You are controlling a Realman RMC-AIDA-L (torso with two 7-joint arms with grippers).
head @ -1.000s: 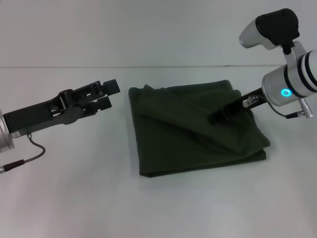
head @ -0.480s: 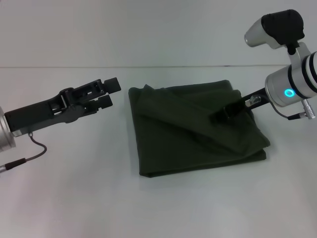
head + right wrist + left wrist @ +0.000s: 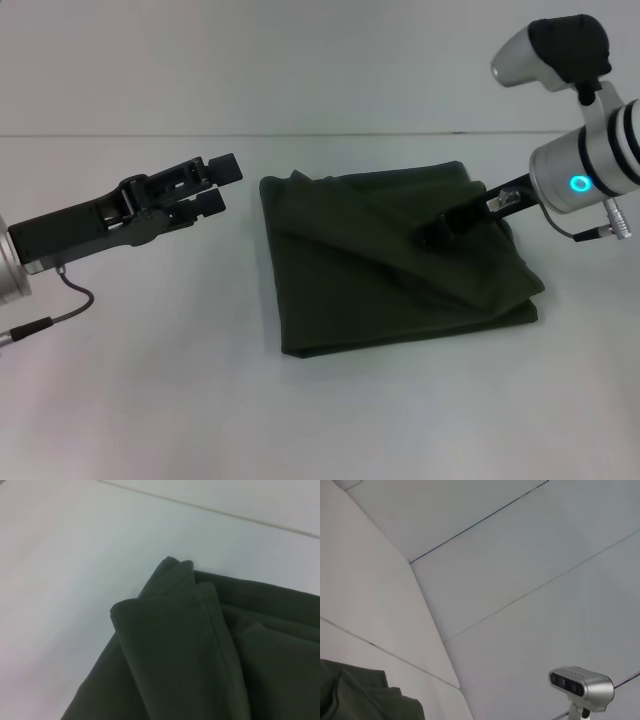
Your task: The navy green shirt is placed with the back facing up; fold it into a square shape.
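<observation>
Navy green shirt [image 3: 395, 262] is already folded to a rough square, lying beneath the right gripper [image 3: 440, 228], whose finger state cannot be told. Left gripper [image 3: 215, 185] is spread, clear of cloth. Only closing the right gripper on the shirt to adjust it, then release and retreat judged left.

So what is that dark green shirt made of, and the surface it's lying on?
The navy green shirt looks like soft matte woven or knit cloth, probably cotton: it folds into limp layers with rounded creases and shows a stitched hem in the right wrist view, with no shine. The table looks like a smooth, hard white board, perhaps laminate or painted; it is flat and even, with only a faint sheen.
</observation>
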